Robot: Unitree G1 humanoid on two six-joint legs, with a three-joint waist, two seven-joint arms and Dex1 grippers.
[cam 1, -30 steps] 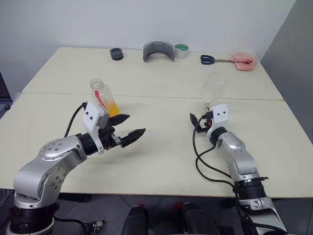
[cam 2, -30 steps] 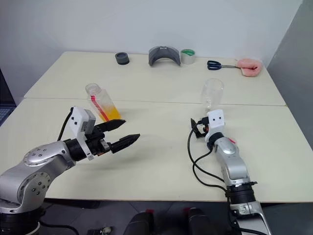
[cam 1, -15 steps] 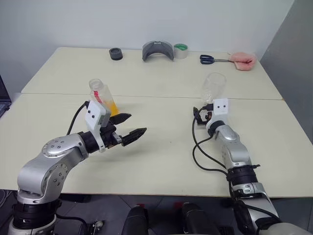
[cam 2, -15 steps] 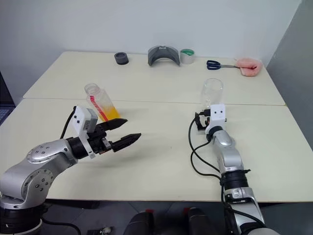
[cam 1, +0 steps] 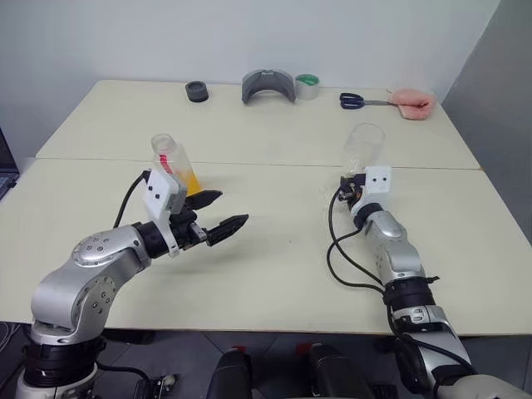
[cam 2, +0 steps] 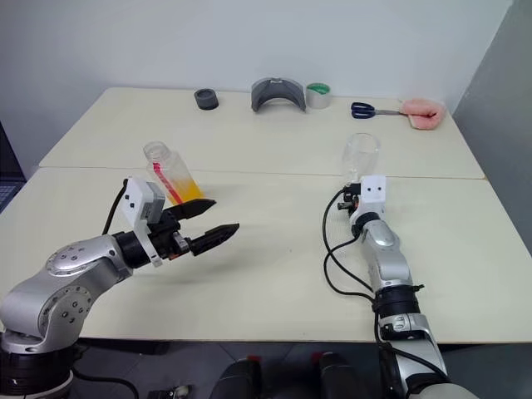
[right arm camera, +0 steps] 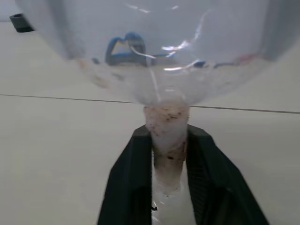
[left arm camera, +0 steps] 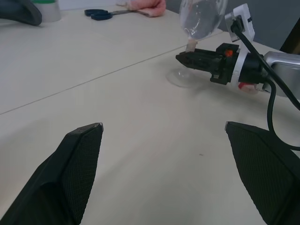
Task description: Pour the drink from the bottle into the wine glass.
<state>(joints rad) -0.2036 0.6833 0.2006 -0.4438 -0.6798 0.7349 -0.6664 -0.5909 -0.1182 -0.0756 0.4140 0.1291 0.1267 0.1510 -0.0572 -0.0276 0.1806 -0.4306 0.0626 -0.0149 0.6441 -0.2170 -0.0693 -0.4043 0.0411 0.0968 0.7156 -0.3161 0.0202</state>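
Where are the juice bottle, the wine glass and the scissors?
bottle [cam 2: 169, 178]: right eye view, on its red-striped side.
wine glass [cam 2: 362, 156]: right eye view, on its clear bowl.
scissors [cam 1: 352, 101]: left eye view, on the blue handles.

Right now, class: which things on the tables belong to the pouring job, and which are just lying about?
Job: bottle with its drink; wine glass.
Lying about: scissors, tape roll, pink cloth, grey curved piece, small black ring.
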